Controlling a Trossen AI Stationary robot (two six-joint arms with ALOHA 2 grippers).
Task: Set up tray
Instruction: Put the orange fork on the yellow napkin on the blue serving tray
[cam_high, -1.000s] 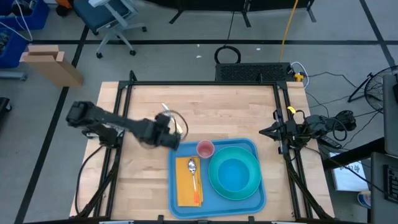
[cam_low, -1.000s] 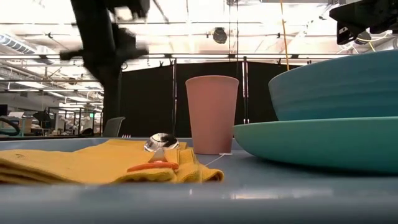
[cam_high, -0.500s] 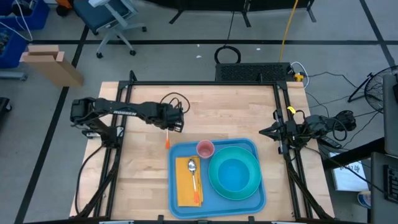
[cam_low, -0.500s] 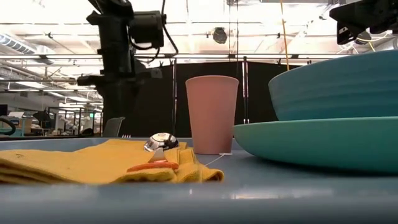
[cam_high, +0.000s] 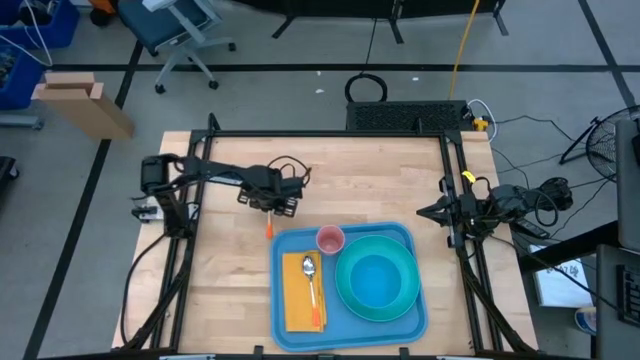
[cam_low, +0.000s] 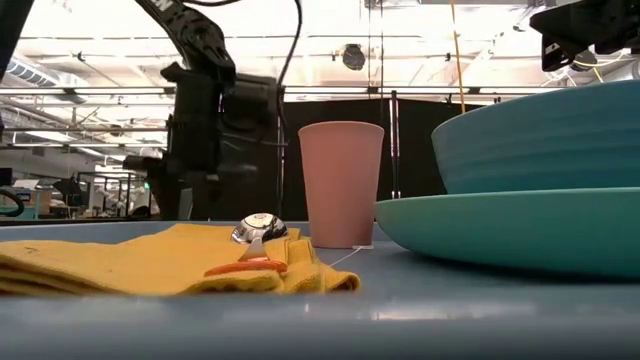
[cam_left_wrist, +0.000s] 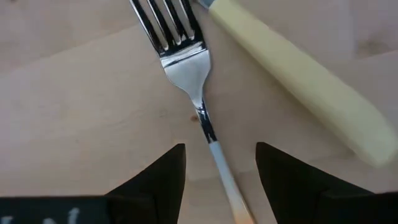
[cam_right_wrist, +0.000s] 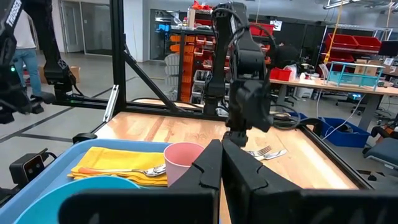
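A fork (cam_left_wrist: 186, 68) lies on the wooden table (cam_high: 350, 180) (beside a pale-handled utensil (cam_left_wrist: 292, 81)).

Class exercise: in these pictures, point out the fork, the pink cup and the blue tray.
fork (cam_left_wrist: 185, 65): left wrist view, on the neck below the tines.
pink cup (cam_low: 341, 185): low view, middle of its side wall.
blue tray (cam_high: 279, 318): high view, on its left rim.

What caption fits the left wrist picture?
Open left hand poised above a fork lying on the wooden table, beside a pale-handled utensil.
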